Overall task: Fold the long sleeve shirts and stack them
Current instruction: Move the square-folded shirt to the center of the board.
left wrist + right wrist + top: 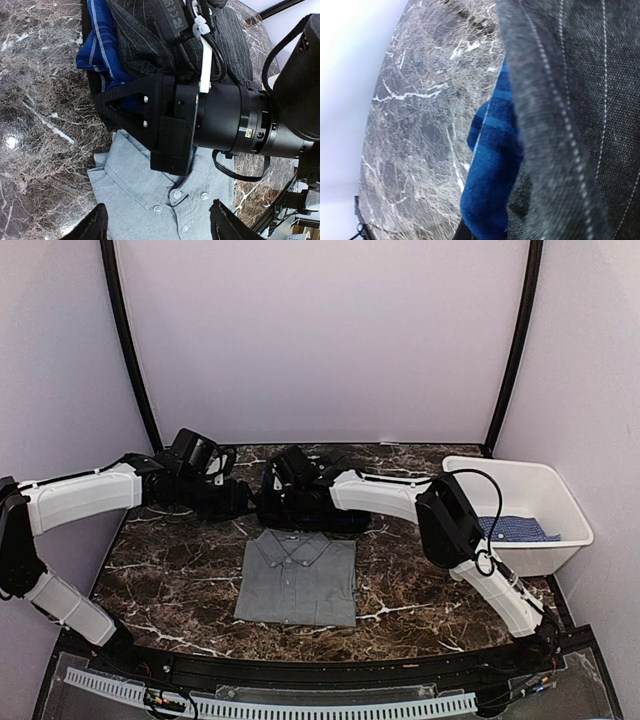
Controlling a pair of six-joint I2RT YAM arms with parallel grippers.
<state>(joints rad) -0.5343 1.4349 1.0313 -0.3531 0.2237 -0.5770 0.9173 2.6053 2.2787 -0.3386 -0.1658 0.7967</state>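
A grey long sleeve shirt (300, 580) lies folded flat on the marble table, collar toward the back; its collar and white buttons (145, 190) show in the left wrist view. My left gripper (160, 226) hovers open above that collar, and in the top view (235, 490) it sits at the back left. My right gripper (275, 485) is shut, its tips (102, 100) at the edge of a heap of dark pinstriped cloth (140, 40) and blue checked cloth (102, 45). I cannot tell whether it pinches cloth. Another blue dotted shirt (515, 529) lies in the tub.
A white plastic tub (530, 555) stands at the right edge of the table. The heap of dark cloth (310, 512) lies along the back, just behind the grey shirt. Pinstriped cloth (580, 100) and blue cloth (495, 165) hang close to the right wrist camera.
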